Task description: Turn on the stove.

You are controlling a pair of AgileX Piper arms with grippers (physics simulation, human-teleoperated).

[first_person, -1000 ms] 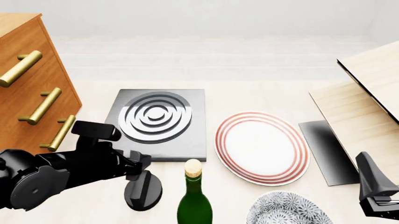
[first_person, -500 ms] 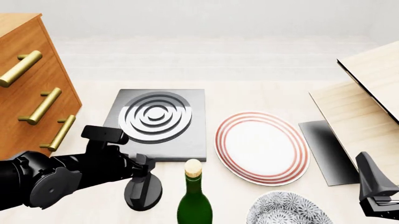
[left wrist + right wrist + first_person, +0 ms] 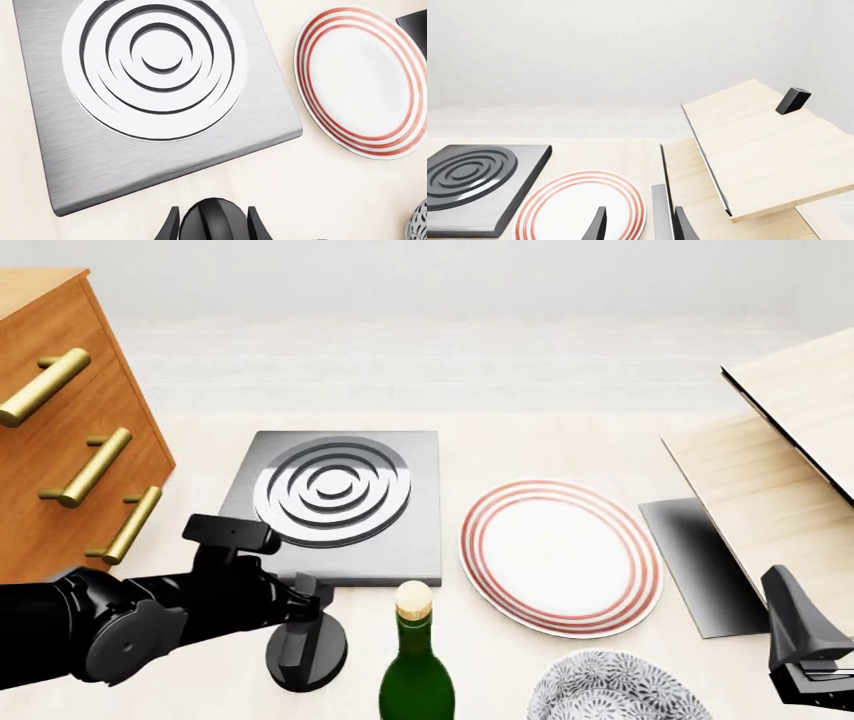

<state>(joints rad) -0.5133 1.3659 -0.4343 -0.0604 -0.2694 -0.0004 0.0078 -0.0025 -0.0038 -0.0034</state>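
Observation:
The stove (image 3: 340, 505) is a dark grey square slab with a burner of concentric silver rings, and it fills much of the left wrist view (image 3: 160, 75). Its separate black ridged knob (image 3: 307, 648) lies on the table just in front of the slab. My left gripper (image 3: 315, 602) hovers right at the knob. In the left wrist view the knob's ridge (image 3: 213, 220) stands between the open fingers (image 3: 168, 229), close to both of them. My right gripper (image 3: 801, 655) rests low at the near right, open and holding nothing (image 3: 639, 225).
A green bottle (image 3: 416, 665) stands right beside the knob. A white plate with red rings (image 3: 561, 555), a patterned bowl (image 3: 607, 690) and a small dark slab (image 3: 694, 560) lie to the right. A wooden drawer chest (image 3: 67, 440) stands left, a wooden structure (image 3: 787, 460) right.
My left arm has shifted rightward and slightly down, bringing its fingers in around the knob's ridge. The right arm and all objects have stayed still.

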